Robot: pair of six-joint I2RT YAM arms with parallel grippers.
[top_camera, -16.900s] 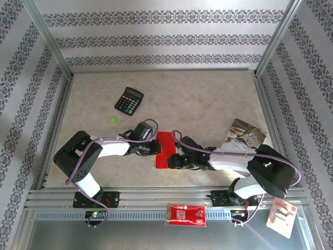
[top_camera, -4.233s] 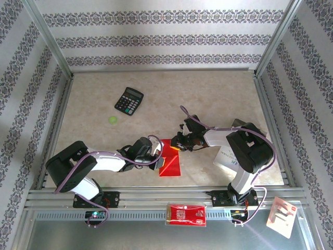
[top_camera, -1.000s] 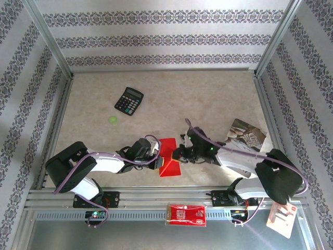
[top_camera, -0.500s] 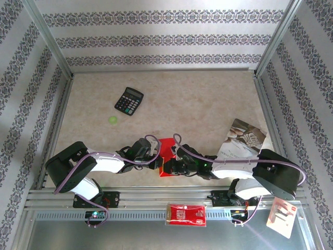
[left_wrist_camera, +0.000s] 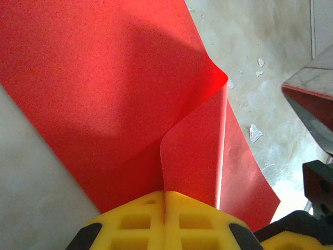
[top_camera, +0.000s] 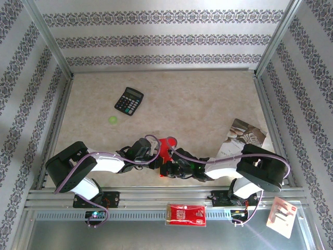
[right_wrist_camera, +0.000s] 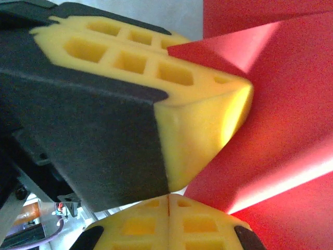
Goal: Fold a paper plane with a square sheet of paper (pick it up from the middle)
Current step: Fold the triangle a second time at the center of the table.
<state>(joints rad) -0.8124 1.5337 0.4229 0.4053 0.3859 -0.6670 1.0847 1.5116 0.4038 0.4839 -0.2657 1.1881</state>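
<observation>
The square sheet of paper (top_camera: 167, 147), partly folded, lies on the tabletop (top_camera: 197, 104) near its front edge, between the 2 arms; the left jaws, yellow pads (left_wrist_camera: 140, 229) pressed together, pinch a raised flap of it; the right jaws are pressed together just beside the left ones, against the red sheet; whether they grip paper, I cannot tell; the calculator (top_camera: 128, 100) sits well apart.
</observation>
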